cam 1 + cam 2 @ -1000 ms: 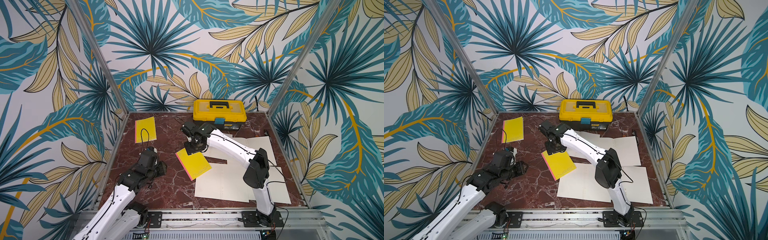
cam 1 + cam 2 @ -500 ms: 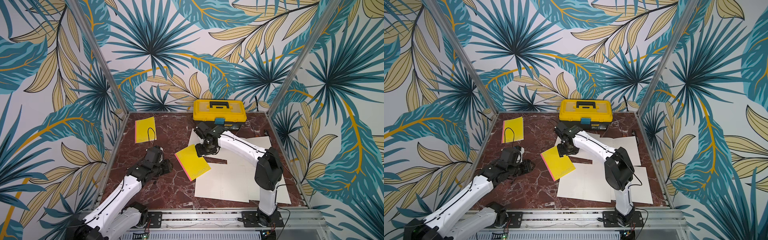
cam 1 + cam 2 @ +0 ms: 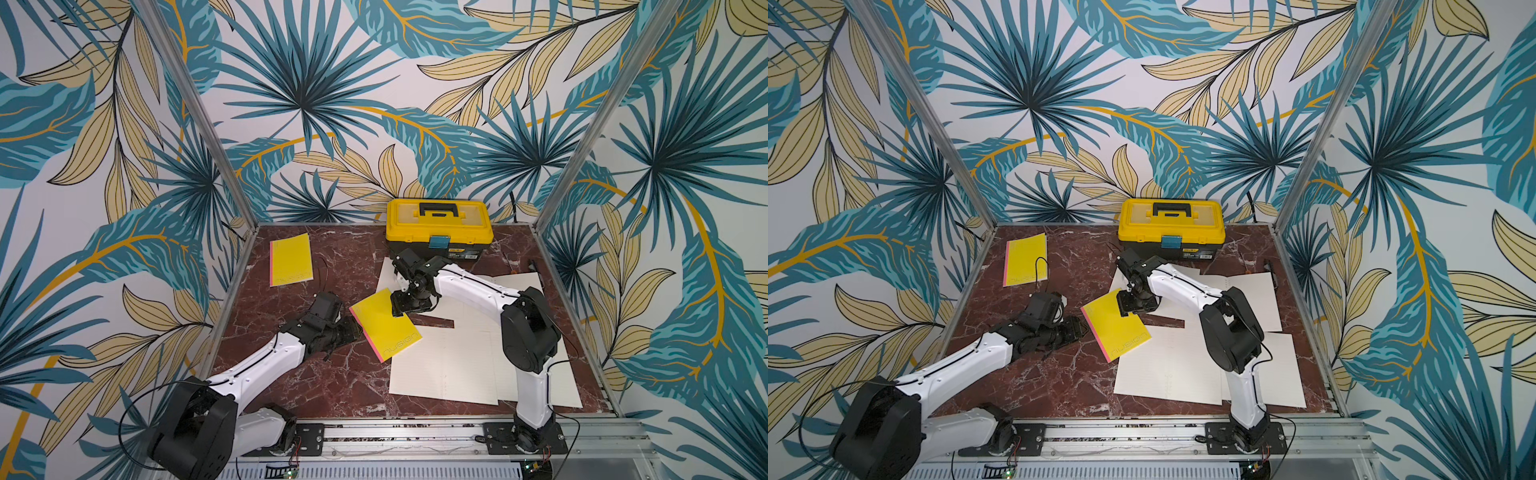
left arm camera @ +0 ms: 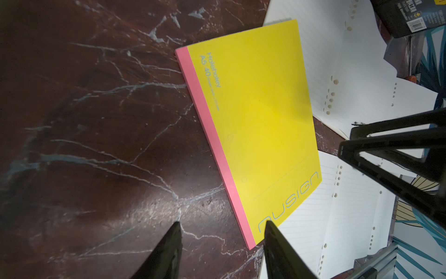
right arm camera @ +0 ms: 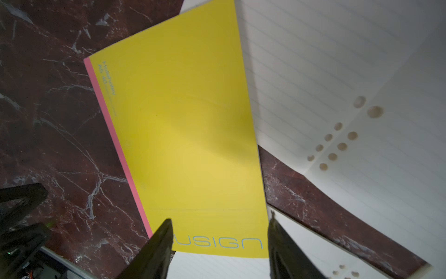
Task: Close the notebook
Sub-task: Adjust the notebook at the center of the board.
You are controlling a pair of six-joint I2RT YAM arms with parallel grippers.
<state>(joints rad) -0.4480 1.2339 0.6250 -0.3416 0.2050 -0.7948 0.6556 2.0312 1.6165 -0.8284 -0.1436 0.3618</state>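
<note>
Notebook (image 3: 384, 328) lay shut; looked thin, light, floppy, slick-covered. Best hold: free edge opp. pink spine (image 4: 212, 149). L gripper (image 4: 222, 225) & R gripper (image 5: 220, 219), all 2 part-open, empty.

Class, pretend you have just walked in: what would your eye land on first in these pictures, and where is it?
The bright yellow notebook at the middle of the table stands out: closed, pink spine showing, lying partly on white lined sheets, with the left gripper and right gripper open close by it. Behind it a yellow toolbox sits against the bold palm-leaf wallpaper.
</note>
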